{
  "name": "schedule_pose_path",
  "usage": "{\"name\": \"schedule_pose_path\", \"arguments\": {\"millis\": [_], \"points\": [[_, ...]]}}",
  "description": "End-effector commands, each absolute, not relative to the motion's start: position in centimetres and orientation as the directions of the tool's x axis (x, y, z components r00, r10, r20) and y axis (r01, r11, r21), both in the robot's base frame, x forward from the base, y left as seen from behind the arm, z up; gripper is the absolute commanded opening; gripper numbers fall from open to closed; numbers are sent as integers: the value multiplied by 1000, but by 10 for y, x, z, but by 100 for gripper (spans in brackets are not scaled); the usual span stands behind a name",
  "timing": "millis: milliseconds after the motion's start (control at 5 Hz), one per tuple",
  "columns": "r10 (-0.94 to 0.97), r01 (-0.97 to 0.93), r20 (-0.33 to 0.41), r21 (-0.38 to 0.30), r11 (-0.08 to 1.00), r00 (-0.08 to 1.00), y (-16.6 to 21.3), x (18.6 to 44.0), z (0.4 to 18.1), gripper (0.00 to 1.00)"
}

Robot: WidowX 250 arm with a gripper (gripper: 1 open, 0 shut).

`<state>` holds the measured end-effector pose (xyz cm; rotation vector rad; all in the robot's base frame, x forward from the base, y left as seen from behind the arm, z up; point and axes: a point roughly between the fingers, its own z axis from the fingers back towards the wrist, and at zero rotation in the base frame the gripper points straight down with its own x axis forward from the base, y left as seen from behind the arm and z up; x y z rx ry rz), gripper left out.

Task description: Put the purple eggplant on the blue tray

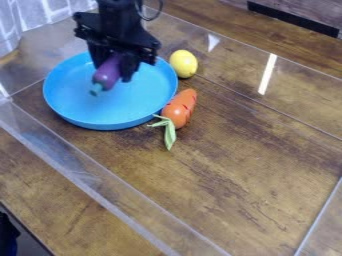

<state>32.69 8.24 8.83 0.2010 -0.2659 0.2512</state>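
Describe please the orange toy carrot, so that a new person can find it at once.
Find the large round bright blue plastic tray on the brown wooden table. At its right edge lies a tapered orange toy carrot. Its green leaves set it apart from the rounded yellow toy lemon behind it.

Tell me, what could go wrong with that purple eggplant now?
The gripper holds the eggplant tilted over the blue tray, so it might slip out or roll when released. It is nearer the tray's far side, so a careless release could perhaps catch the rim.
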Motion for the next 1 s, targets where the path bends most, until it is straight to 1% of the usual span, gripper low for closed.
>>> {"name": "schedule_pose_path", "arguments": {"millis": [0, 600, 800], "points": [[203, -265, 321, 164, 950, 925, 98, 336, 104, 0], [258, -314, 290, 167, 935, 922, 91, 328, 91, 0], [282, -336, 280, 168, 927, 918, 84, 332, 87, 0]]}}
